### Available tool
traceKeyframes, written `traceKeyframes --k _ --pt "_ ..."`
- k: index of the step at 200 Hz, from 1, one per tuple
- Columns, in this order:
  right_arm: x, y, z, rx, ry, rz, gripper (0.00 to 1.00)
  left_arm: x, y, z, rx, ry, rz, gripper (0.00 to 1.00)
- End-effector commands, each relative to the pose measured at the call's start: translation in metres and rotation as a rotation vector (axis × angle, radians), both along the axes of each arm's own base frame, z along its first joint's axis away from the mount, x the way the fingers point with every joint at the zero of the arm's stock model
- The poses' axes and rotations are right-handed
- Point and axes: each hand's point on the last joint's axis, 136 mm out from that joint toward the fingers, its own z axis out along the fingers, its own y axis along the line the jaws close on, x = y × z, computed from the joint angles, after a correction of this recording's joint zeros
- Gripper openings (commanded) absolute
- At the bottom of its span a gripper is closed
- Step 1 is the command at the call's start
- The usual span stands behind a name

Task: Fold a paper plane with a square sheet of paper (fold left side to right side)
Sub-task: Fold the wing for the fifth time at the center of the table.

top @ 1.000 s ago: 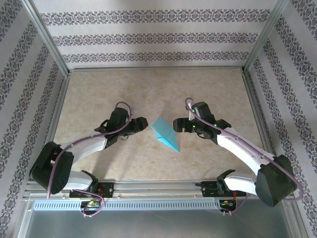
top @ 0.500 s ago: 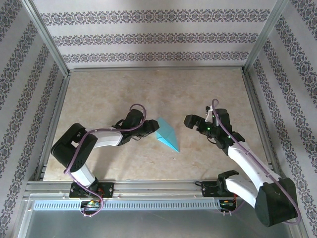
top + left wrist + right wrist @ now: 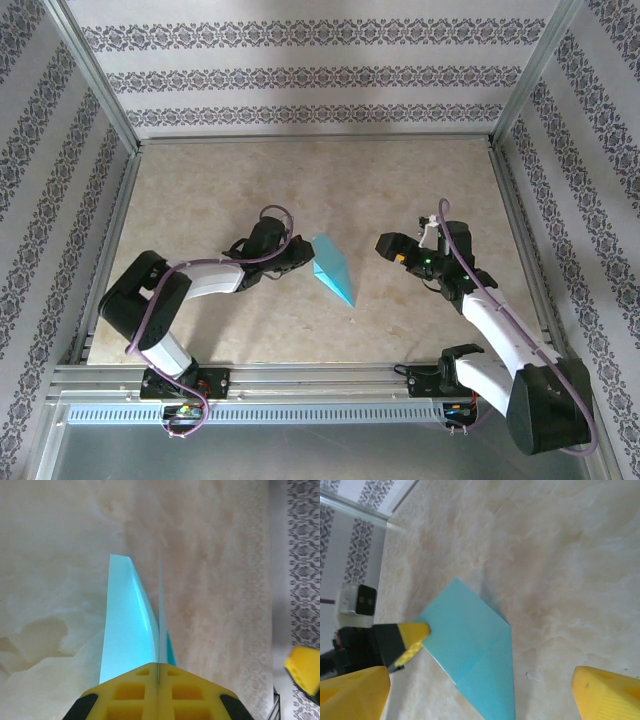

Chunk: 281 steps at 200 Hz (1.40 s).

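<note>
Plane (image 3: 333, 268): lying near centre of table (image 3: 200, 190), 9 o'clock edge pinched between closed jaws of left gripper (image 3: 303, 257). Right gripper (image 3: 386, 245): at plane's 3 o'clock, jaws wide apart, not touching. Likely hazards: whole plane dragged toward 3 o'clock instead of folding, nothing pinning it; thin pinch slipping; crease skewing.

We look down on a beige, marble-patterned table top (image 3: 300, 190) under soft, even light. On three sides we see pale wallpaper (image 3: 300, 75) banded with dark floral stripes, set in a silver metal frame (image 3: 95, 75). A slotted rail (image 3: 300, 412) runs along the near edge.
</note>
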Motion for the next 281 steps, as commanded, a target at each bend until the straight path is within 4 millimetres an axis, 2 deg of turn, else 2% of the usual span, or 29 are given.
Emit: traceKeyframes --k 1,21,74,106,156,198,234,281 --pt "0.002 0.014 0.016 0.050 -0.059 0.102 0.93 -0.005 0.005 0.028 0.001 -0.118 -0.099 0.00" --pt "0.004 0.019 0.018 0.069 -0.068 0.131 0.98 -0.015 0.009 0.045 -0.023 -0.172 -0.166 0.00" --pt "0.010 0.028 0.027 0.122 -0.135 0.181 0.98 -0.037 0.032 0.093 -0.171 -0.327 -0.276 0.00" --pt "0.001 0.052 0.030 0.163 -0.143 0.318 0.98 -0.047 0.038 0.119 -0.229 -0.411 -0.354 0.00" --pt "-0.019 0.087 0.033 0.208 -0.165 0.539 0.97 -0.061 0.032 0.151 -0.339 -0.480 -0.503 0.00" --pt "-0.030 0.109 0.035 0.243 -0.167 0.665 0.92 -0.060 0.030 0.153 -0.344 -0.483 -0.519 0.00" --pt "-0.036 0.125 0.044 0.263 -0.173 0.729 0.87 -0.055 0.030 0.143 -0.329 -0.441 -0.503 0.00" --pt "-0.042 0.135 0.059 0.283 -0.180 0.770 0.79 -0.051 0.032 0.129 -0.288 -0.393 -0.478 0.00"
